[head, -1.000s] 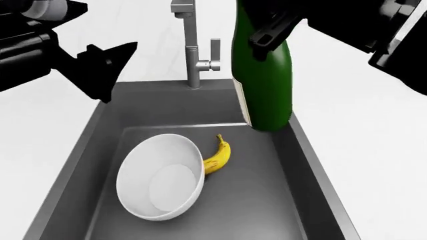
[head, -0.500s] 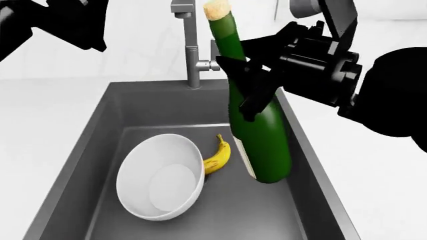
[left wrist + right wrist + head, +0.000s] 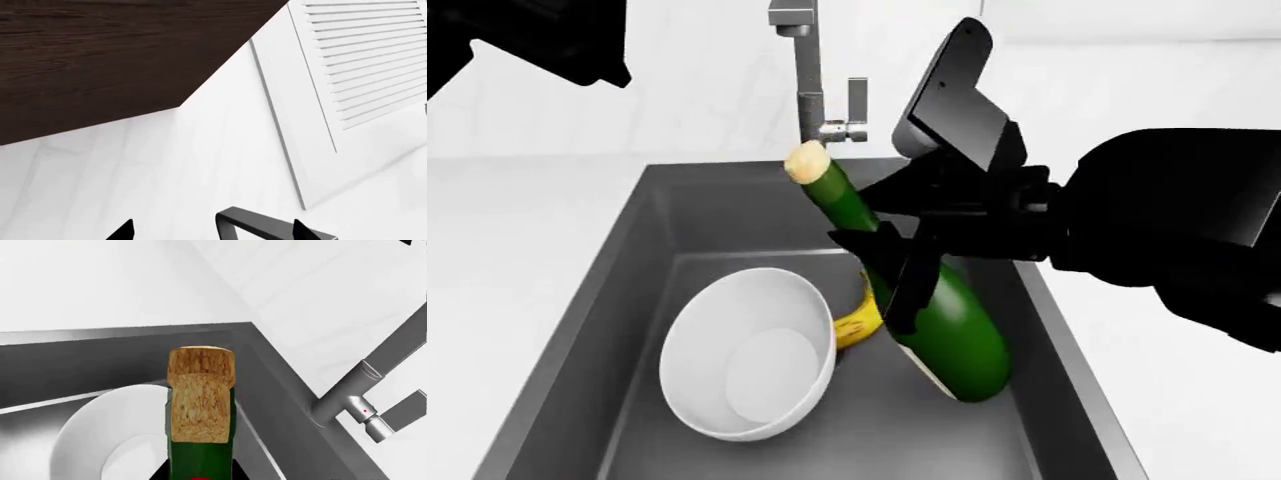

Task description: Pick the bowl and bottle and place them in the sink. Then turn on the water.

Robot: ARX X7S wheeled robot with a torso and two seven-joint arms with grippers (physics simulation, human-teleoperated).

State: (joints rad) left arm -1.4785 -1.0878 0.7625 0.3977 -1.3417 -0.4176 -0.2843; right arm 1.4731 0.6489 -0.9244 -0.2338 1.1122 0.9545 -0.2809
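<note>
Dark green glossy glass wine bottle point(image 3: 941, 330) with tan cork point(image 3: 199, 392) tilted inside dark grey rectangular metal sink point(image 3: 601, 300), cork far-left, base near-right. Right gripper point(image 3: 897, 270) clamped on bottle neck. Plain white deep round bowl point(image 3: 747, 355) lies left in basin, yellow banana point(image 3: 857, 328) between. Grey square-spouted faucet point(image 3: 814, 90) at far rim. Left gripper point(image 3: 210, 231) raised, fingertips apart, nothing held.

There were 1 bowl point(image 3: 747, 354), 1 bottle point(image 3: 924, 315), 1 banana point(image 3: 857, 326), 1 sink point(image 3: 614, 290), 1 faucet point(image 3: 810, 90) and 2 grippers.

bright, even, sharp, soft shadows
</note>
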